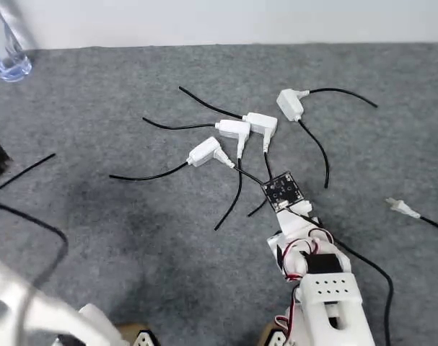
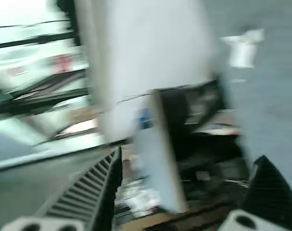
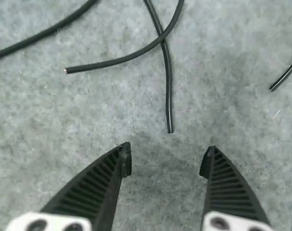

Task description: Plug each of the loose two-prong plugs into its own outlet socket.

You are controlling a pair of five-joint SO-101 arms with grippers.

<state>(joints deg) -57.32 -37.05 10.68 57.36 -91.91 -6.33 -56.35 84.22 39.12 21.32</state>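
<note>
Several white plug and socket pieces on black cords lie mid-table in the high view: one (image 1: 206,152) nearest my right arm, two touching each other (image 1: 247,127), and one farther back (image 1: 289,103). A small two-prong plug (image 1: 400,207) lies alone at the right. My right arm (image 1: 305,252) stands just short of the nearest piece. Its gripper (image 3: 167,161) is open over bare carpet, with loose black cord ends (image 3: 169,96) a little ahead of the fingertips. My left gripper (image 2: 186,168) is open, holds nothing and faces the room rather than the table.
The table is covered in grey carpet (image 1: 132,238). A clear bottle (image 1: 8,50) stands at the back left corner. Black cables (image 1: 31,223) run along the left edge. A white arm (image 1: 31,310) shows at the bottom left.
</note>
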